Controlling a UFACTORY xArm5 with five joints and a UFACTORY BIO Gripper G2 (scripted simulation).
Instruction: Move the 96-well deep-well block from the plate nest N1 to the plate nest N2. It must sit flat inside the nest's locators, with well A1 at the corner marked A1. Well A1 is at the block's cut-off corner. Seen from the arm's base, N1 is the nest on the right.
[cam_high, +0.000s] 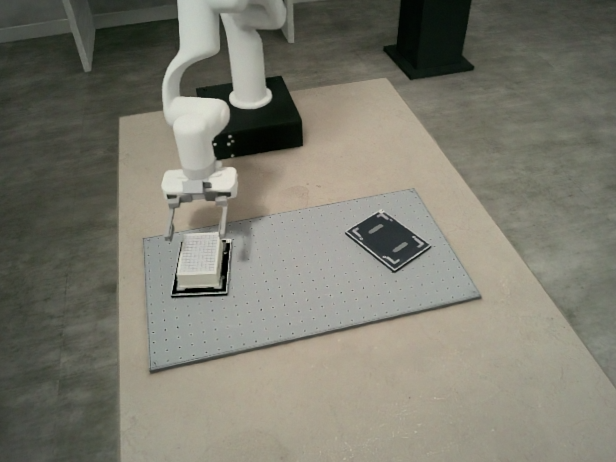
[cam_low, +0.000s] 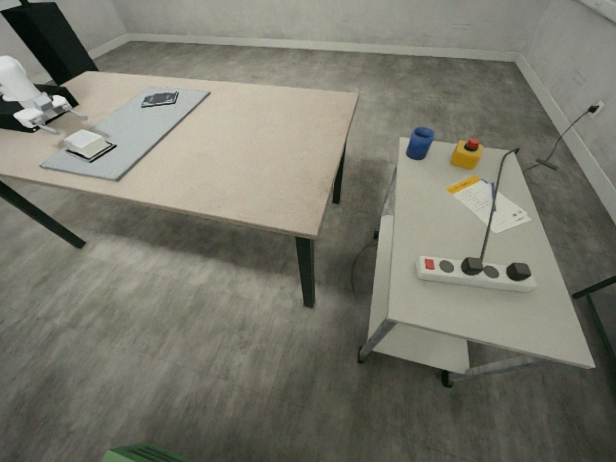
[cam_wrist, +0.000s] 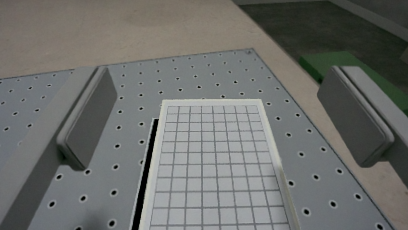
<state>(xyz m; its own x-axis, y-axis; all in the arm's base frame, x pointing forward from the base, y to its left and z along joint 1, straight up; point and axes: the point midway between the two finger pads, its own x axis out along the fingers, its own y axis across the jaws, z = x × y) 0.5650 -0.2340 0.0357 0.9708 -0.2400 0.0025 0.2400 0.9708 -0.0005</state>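
The deep-well block sits on plate nest N1, at one end of a gray perforated board on the counter. Plate nest N2, a dark plate with pale corner marks and two pale slots, lies turned at an angle near the board's other end and carries nothing. I can read no lettering on the block or on either nest. On a side table, the sheets of paper, one with an orange heading band, bear print too small to make out; no brand name is legible on the power strip.

The white arm reaches out from its black base, its last section pointing down toward the counter. The jaws stand apart with nothing between them, above and near the base-side end of the block. In the wrist view, the flat pads face each other across a gap wider than the block.
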